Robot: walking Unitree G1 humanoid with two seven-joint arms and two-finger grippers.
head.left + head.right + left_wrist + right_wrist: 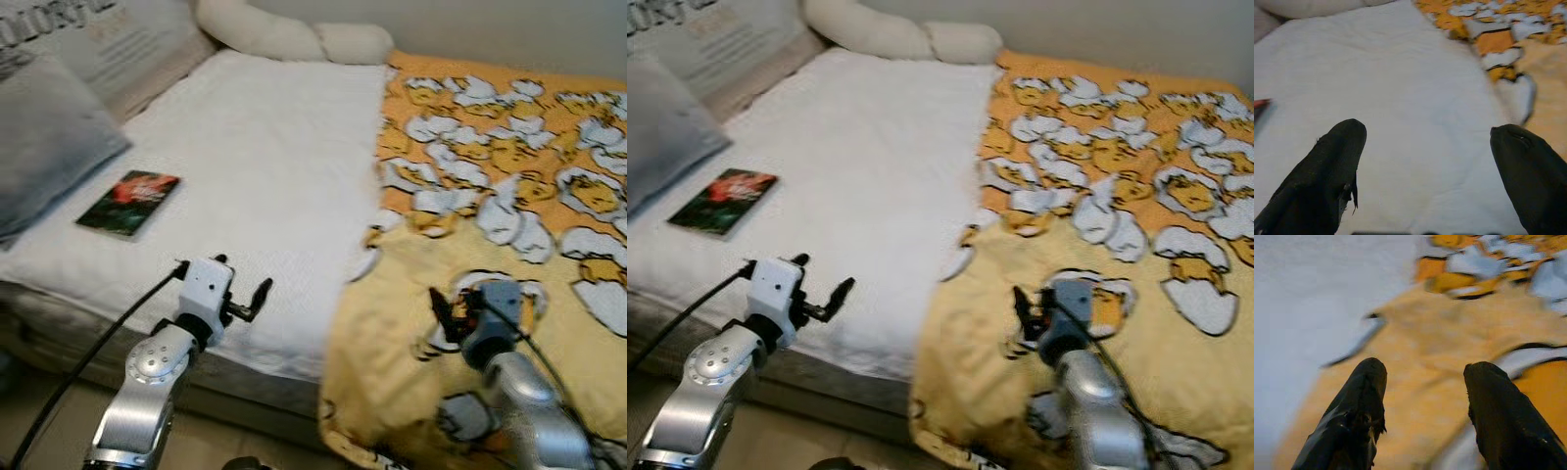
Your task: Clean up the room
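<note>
A bed with a white sheet (255, 166) fills the scene. A yellow blanket (509, 225) printed with white and orange cartoon shapes covers its right half and hangs over the front edge. A small dark book (128, 203) with a red cover picture lies on the sheet at the left. My left gripper (251, 297) hovers open over the sheet's front edge, nothing between its fingers (1327, 176). My right gripper (446, 315) is open well above the blanket near the front, its fingers (1359, 416) apart and holding nothing.
A grey pillow (44, 147) and a printed cushion (127, 44) lean at the bed's left end. A long cream bolster (284, 34) lies along the back wall. The bed's front edge (245, 382) drops to the floor below my arms.
</note>
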